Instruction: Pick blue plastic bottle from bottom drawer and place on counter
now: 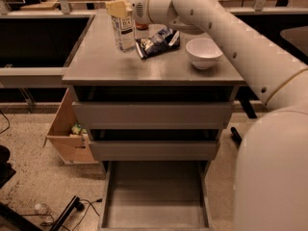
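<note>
The blue plastic bottle [124, 30], clear with a white cap and a white label, stands upright on the grey counter [96, 64] near its back left. My gripper [118, 8] reaches in from the right and is closed around the bottle's upper part, with a tan finger pad [116, 8] on its front. The bottle's base looks to be on or just above the counter. The bottom drawer [206, 196] is pulled out below, and its grey floor holds nothing.
A dark snack bag [158, 41] and a white bowl [204, 52] lie on the counter to the right of the bottle. Two shut drawer fronts [154, 114] sit above the open one. A cardboard box [65, 134] stands on the floor at the left. My arm [274, 167] fills the right side.
</note>
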Motion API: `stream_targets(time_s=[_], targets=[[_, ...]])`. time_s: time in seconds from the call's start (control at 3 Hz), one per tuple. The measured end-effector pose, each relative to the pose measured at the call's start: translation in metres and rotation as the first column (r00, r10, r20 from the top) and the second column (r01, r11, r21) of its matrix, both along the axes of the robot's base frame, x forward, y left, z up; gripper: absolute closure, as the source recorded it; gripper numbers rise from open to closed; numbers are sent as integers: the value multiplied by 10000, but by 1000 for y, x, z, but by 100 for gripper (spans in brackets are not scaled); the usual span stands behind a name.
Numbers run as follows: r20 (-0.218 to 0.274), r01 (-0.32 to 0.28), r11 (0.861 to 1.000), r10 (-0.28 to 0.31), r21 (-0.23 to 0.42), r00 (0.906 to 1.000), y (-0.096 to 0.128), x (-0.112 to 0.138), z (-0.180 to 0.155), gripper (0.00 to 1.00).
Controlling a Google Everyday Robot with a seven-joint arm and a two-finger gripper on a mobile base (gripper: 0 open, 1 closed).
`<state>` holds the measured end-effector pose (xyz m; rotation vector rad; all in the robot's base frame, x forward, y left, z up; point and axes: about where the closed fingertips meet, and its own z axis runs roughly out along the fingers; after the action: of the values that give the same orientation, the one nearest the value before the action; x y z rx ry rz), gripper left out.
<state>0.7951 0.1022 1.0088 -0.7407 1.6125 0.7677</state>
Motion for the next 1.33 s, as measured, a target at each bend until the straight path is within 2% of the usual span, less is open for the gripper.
stream_targets(time_s=[0.33, 0.67, 1.0, 1.33], targets=[[-130, -512, 9987, 513, 84, 9986, 45, 7, -9, 100], [-206, -744, 9971, 740, -148, 9970, 68, 8, -20, 100], [-209, -861, 9952, 852, -467, 9961, 80, 7, -34, 100], [-211, -1047, 9937, 1039, -397, 9944, 89, 7, -43, 100]])
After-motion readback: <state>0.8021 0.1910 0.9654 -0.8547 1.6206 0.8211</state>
